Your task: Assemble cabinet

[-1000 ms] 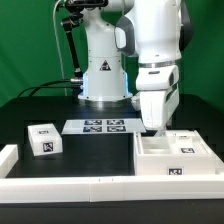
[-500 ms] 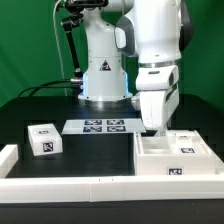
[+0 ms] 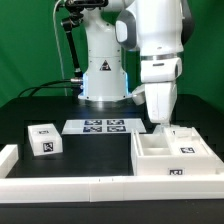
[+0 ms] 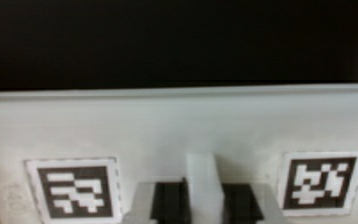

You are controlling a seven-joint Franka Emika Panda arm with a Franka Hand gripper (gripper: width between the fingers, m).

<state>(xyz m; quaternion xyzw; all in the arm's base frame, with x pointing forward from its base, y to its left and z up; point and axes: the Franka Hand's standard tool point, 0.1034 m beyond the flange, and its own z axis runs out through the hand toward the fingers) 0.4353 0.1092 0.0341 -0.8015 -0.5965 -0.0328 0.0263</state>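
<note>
Rail (image 3: 90, 183): a long low white rail is being shown lying along the edge of the counter (image 3: 90, 155) nearest the exterior camera. It is rising into a short block at the corner on the exterior view's left.
Drawer block (image 3: 42, 140): a small white tagged block is being shown standing alone near that same corner, just behind the rail and apart from everything else.
Marker board (image 3: 105, 126): it is being shown lying flat toward the counter's middle, in front of the arm's base (image 3: 103, 75).
Gripper (image 3: 162, 124): it is being held pointing straight down over the far wall of the cabinet shell. In the wrist view a narrow white strip is being seen between the two dark fingertips (image 4: 169, 206). It is being squeezed.
Cabinet shell (image 3: 175, 160): the open white box is being shown resting at the corner on the exterior view's right, against the rail, with its thin walls upright.
Tags (image 4: 73, 190): two black-and-white squares are being seen on the white face under the wrist camera, one to either side of the fingertips.
</note>
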